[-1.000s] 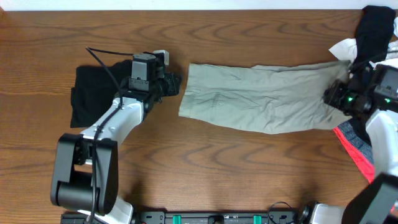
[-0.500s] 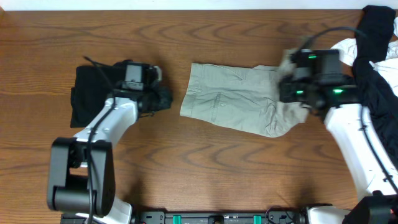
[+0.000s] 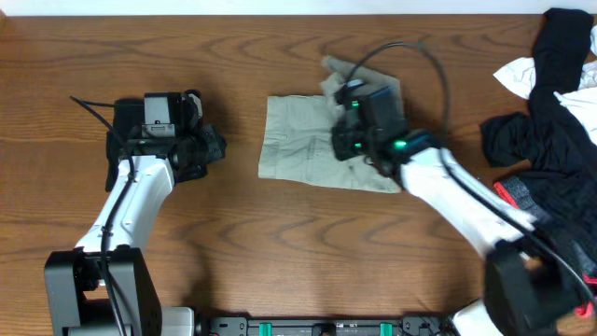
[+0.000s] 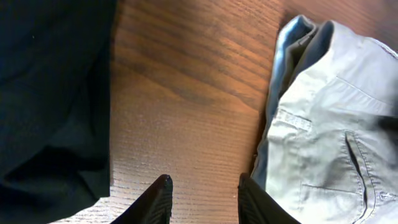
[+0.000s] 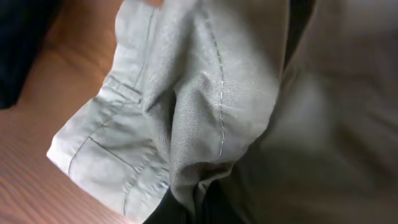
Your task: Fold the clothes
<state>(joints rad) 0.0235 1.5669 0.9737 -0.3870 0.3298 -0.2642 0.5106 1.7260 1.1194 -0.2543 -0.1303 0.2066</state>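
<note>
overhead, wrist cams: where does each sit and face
Overhead: above the brown wooden table, looking down; left arm, right arm show.
Left wrist: facing down between a black garment and pale khaki-green cotton shorts; open left gripper shows.
Right wrist: close on bunched shorts in the shut right gripper, barely visible.
All share the shorts.

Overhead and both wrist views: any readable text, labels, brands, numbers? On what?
None readable. The khaki shorts, the black garment, the pile of clothes and the table carry no visible print or tag; the right arm shows only green lights, no characters.
</note>
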